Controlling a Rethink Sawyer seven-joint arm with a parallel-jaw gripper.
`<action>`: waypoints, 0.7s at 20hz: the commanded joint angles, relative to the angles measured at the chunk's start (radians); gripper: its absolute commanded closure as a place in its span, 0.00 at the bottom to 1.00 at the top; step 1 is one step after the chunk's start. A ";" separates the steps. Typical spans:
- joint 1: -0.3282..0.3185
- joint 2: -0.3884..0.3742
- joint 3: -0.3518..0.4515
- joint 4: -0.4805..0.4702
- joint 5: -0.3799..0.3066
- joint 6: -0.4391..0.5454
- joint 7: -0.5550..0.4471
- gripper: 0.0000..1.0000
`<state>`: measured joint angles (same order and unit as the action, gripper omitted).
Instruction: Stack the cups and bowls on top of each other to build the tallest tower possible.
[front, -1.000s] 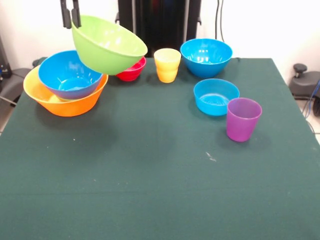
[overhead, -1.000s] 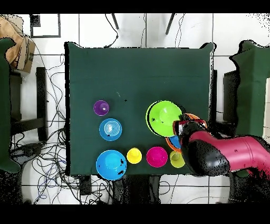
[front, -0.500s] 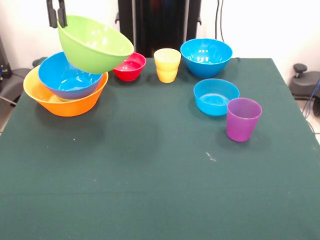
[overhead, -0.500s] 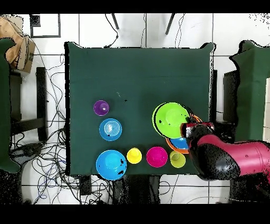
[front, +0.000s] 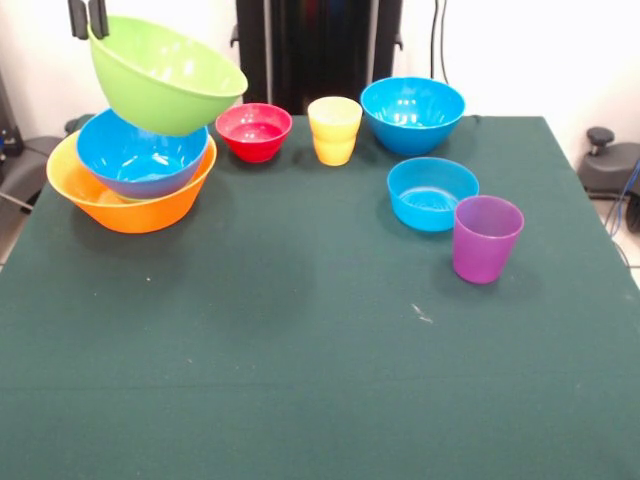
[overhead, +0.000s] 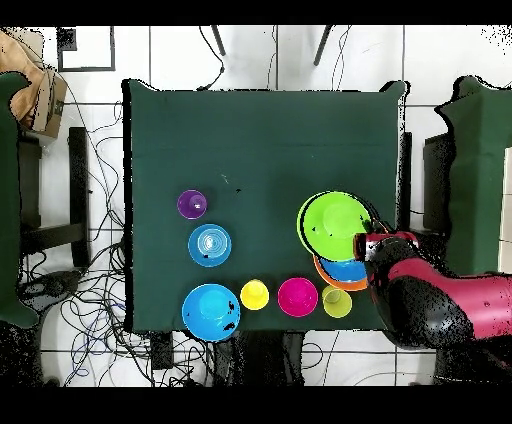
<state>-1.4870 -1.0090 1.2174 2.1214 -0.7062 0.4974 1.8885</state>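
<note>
One lime green bowl (front: 165, 75) hangs tilted from the pincer (front: 87, 20).

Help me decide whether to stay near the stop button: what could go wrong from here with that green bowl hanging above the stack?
1. The gripper pinches the lime green bowl by one rim only, so it hangs tilted and might slip or swing.
2. Released tilted, it could land crooked in the blue bowl nested in the orange bowl instead of seating flat.
3. A slide sideways might knock the nearby red bowl.
</note>
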 joint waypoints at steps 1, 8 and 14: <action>0.026 0.015 0.060 0.030 0.005 0.144 -0.305 1.00; 0.048 0.003 0.036 0.040 -0.034 0.121 -0.252 1.00; 0.056 -0.019 0.013 0.057 -0.048 0.068 -0.170 1.00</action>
<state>-1.4847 -1.0167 1.2453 2.1220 -0.7100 0.4974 1.8885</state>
